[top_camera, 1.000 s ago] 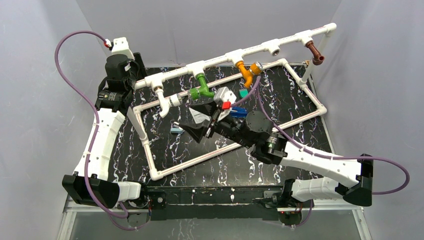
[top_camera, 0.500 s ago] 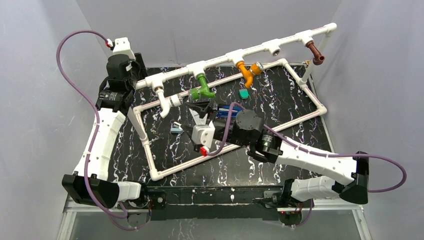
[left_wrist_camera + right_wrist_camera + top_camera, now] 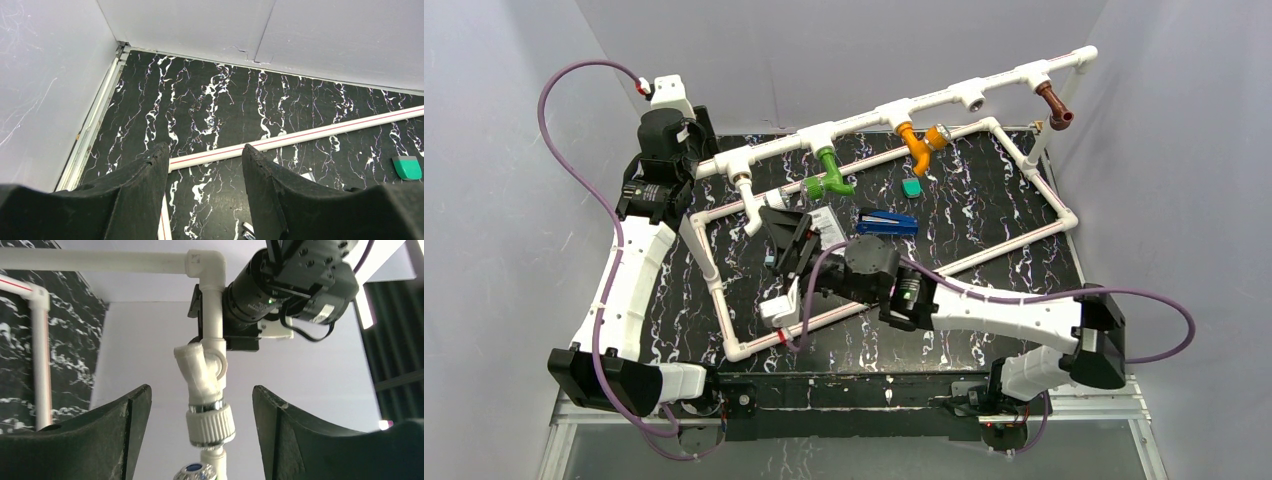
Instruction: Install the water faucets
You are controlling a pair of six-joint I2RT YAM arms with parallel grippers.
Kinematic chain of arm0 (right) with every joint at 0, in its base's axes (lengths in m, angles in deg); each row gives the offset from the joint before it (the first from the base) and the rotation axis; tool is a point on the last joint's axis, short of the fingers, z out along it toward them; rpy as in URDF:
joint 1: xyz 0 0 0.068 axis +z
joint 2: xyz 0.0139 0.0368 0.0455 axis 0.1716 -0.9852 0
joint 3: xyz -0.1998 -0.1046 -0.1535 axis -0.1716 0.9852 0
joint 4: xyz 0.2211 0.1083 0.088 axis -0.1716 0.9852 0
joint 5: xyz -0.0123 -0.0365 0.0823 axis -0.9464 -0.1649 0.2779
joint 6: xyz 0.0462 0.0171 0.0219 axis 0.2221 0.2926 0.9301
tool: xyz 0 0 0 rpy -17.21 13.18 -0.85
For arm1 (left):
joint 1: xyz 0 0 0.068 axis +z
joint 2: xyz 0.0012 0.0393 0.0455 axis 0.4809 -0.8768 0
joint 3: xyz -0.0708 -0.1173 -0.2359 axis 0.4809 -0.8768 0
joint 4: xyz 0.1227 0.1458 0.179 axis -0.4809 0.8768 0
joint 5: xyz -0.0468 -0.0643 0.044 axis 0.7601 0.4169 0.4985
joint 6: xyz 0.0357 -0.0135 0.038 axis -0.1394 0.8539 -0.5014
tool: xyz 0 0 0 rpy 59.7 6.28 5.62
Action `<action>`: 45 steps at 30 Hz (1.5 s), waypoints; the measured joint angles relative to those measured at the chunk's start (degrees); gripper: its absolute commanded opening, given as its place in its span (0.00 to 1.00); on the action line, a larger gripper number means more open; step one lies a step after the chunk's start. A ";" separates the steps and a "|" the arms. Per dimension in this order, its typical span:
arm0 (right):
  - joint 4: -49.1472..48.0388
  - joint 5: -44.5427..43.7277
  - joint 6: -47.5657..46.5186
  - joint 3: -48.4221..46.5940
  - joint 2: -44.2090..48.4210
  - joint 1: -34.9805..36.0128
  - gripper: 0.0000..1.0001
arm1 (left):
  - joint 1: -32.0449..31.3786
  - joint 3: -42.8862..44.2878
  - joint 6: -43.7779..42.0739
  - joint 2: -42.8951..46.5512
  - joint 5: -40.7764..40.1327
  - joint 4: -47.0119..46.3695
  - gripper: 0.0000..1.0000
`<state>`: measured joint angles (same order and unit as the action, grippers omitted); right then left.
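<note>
Four water faucets hang on the white pipe frame (image 3: 864, 118): white (image 3: 759, 210), green (image 3: 829, 172), orange (image 3: 917, 145) and brown (image 3: 1054, 105). One tee (image 3: 970, 96) between orange and brown shows an empty socket. My right gripper (image 3: 784, 235) is open and level with the white faucet, just to its right. In the right wrist view the white faucet (image 3: 202, 375) and its ribbed knob (image 3: 210, 425) stand between my open right gripper (image 3: 200, 390), touching neither finger. My left gripper (image 3: 205, 150) is open and empty above the table's far left corner.
A blue stapler (image 3: 886, 222), a small green piece (image 3: 911, 187) and a white card (image 3: 824, 220) lie inside the frame's floor loop (image 3: 984, 255). The green piece also shows in the left wrist view (image 3: 407, 167). The left arm's wrist (image 3: 295, 285) sits to the left of the white faucet.
My right arm has swung left, from beside the green faucet to the white faucet, rolling its wrist. The left arm has not moved.
</note>
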<state>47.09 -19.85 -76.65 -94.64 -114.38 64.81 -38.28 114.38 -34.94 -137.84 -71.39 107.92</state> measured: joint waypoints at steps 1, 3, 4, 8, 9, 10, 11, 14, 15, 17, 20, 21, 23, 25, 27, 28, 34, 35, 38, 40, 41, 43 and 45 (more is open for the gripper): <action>-0.94 -1.05 -2.49 -0.42 -1.03 0.28 0.79 | -0.02 0.00 -0.02 0.00 -0.02 0.00 0.53; -2.10 -2.43 -5.53 -0.94 -2.45 1.11 0.78 | -0.02 0.00 -0.02 0.00 -0.04 0.00 0.53; -2.84 -3.26 -7.19 -1.36 -3.39 1.42 0.77 | -0.02 0.00 -0.02 0.02 -0.04 0.00 0.53; -4.85 -6.27 -11.61 -3.58 -7.04 2.12 0.72 | -0.07 0.00 -0.04 0.00 -0.15 0.00 0.53; -5.20 -7.02 -12.22 -4.02 -7.72 2.16 0.70 | -0.07 0.00 -0.04 0.00 -0.17 0.00 0.53; -5.51 -7.67 -12.83 -4.44 -8.33 2.19 0.68 | -0.07 0.00 -0.04 0.00 -0.20 0.00 0.53; -5.77 -8.28 -13.31 -4.87 -8.85 2.19 0.67 | -0.07 0.00 -0.04 0.02 -0.20 0.00 0.53; -5.88 -9.53 -13.55 -5.73 -9.90 2.16 0.63 | -0.09 0.00 -0.07 0.02 -0.22 0.00 0.53; -5.97 -9.88 -13.55 -5.97 -10.16 2.16 0.62 | -0.09 0.00 -0.07 0.02 -0.22 0.00 0.53; -6.03 -10.64 -13.49 -6.60 -10.62 2.16 0.57 | -0.09 0.00 -0.07 0.02 -0.24 0.00 0.53; -6.43 -11.41 -13.33 -7.26 -11.02 2.16 0.47 | -0.11 0.00 -0.07 0.02 -0.24 0.00 0.53; -6.62 -11.65 -13.20 -7.43 -11.15 2.16 0.44 | -0.13 0.00 -0.07 0.02 -0.26 0.00 0.53; -6.67 -12.28 -12.92 -7.74 -11.67 2.19 0.39 | -0.17 0.00 -0.15 0.00 -0.37 -0.04 0.53; -6.78 -12.79 -12.76 -7.80 -12.46 2.23 0.32 | -0.31 -0.02 -0.22 0.04 -0.46 0.07 0.53; -7.39 -13.42 -12.04 -7.87 -12.81 2.36 0.27 | -0.33 -0.02 -0.35 0.02 -0.66 0.02 0.53; -7.43 -13.60 -11.78 -7.87 -12.81 2.38 0.24 | -0.33 -0.02 -0.37 0.02 -0.79 0.02 0.53; -9.42 -15.06 -10.71 -7.87 -13.51 2.78 0.01 | -0.39 -0.02 -0.50 0.02 -0.92 -0.07 0.53; -9.79 -15.26 -10.16 -7.87 -13.60 2.82 0.01 | -0.39 -0.02 -0.52 0.02 -0.94 -0.09 0.53; -11.28 -15.74 -7.78 -7.87 -13.97 2.99 0.01 | -0.39 -0.02 -0.61 0.00 -1.03 -0.15 0.53; -12.59 -16.06 -4.76 -7.87 -14.23 3.06 0.01 | -0.39 -0.02 -0.68 0.00 -1.18 -0.20 0.53; -13.22 -16.24 -2.95 -7.89 -14.29 3.08 0.01 | -0.39 -0.02 -0.70 -0.02 -1.25 -0.20 0.53; -14.27 -16.76 1.07 -8.09 -14.43 3.17 0.01 | -0.39 -0.02 -0.72 -0.04 -1.29 -0.24 0.53; -15.04 -17.64 6.10 -8.61 -14.67 3.30 0.01 | -0.39 -0.02 -0.85 -0.07 -1.40 -0.37 0.53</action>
<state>32.06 -37.49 -70.55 -103.25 -129.05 68.11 -38.68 114.36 -35.80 -137.91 -72.79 107.55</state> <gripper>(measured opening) 0.353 0.530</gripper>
